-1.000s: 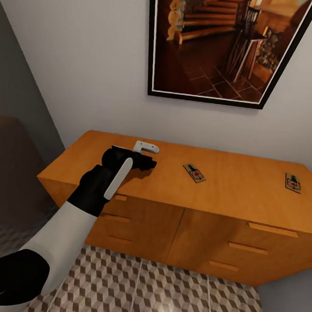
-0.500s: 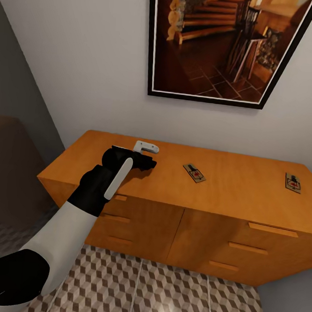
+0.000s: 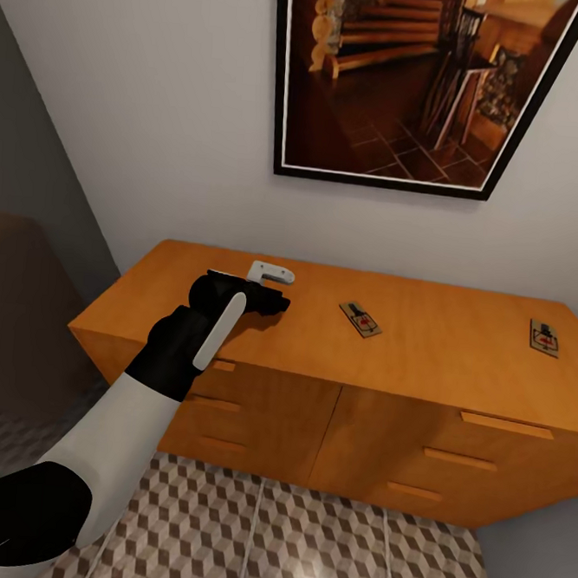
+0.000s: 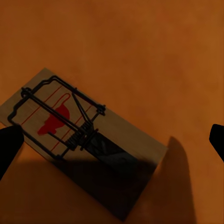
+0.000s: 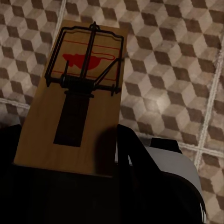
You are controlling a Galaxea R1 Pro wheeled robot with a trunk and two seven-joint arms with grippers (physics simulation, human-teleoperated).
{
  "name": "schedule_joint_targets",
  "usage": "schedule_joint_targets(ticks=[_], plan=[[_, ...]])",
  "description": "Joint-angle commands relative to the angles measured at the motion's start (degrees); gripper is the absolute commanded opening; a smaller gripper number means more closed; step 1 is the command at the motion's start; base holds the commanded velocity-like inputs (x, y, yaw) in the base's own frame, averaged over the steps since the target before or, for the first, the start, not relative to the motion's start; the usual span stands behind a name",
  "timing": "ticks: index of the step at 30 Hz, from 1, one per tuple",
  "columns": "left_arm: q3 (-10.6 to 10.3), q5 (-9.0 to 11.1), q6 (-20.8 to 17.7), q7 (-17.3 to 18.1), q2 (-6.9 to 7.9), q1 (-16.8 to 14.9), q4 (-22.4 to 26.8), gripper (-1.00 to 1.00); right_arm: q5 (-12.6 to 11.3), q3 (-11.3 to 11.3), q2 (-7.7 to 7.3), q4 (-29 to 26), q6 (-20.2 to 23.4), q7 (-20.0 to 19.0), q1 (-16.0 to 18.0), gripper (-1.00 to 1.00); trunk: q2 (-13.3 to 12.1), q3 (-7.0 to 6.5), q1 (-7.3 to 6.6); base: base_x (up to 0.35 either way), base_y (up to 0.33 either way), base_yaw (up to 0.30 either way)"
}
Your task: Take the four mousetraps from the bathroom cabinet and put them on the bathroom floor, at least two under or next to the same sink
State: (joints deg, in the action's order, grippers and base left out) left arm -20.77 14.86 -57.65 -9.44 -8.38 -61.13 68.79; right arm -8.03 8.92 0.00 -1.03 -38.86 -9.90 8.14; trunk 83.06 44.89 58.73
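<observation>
The head view is evenly and softly lit, with gentle shade under the framed picture [image 3: 422, 86] and beside the left gripper [image 3: 275, 303] on the cabinet [image 3: 442, 336] top, and slightly soft rendering overall. The left wrist view is dim, a broad dark shadow covering the near half of a mousetrap [image 4: 81, 140]. The right wrist view is brighter on the bathroom floor [image 5: 177, 60], black below.
</observation>
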Motion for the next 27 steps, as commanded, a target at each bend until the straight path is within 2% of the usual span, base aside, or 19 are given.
schedule_joint_targets(ticks=[1, 24, 27], plan=[[-0.06, 0.61, -0.18, -0.58, -0.01, -0.04, 0.03, 1.0, -0.85, 0.4, 0.0, 0.06, -0.14, -0.56, 0.03, -1.0, 0.02, 0.1, 0.0, 0.0, 0.0, 0.0], [-0.06, 0.61, -0.19, -0.58, 0.03, 0.29, 0.01, 1.0, -0.85, 0.4, -0.41, 0.05, 0.28, -0.62, 0.03, -1.0, 0.02, 1.24, 0.0, 0.0, 0.0, 0.0], [-0.38, 0.69, -0.19, -0.57, 0.88, 1.22, 0.39, 1.0, -0.56, 0.47, 0.0, -0.11, 0.19, -0.22, -0.05, -1.0, 0.02, 1.24, 0.0, 0.0, 0.0, 0.0]])
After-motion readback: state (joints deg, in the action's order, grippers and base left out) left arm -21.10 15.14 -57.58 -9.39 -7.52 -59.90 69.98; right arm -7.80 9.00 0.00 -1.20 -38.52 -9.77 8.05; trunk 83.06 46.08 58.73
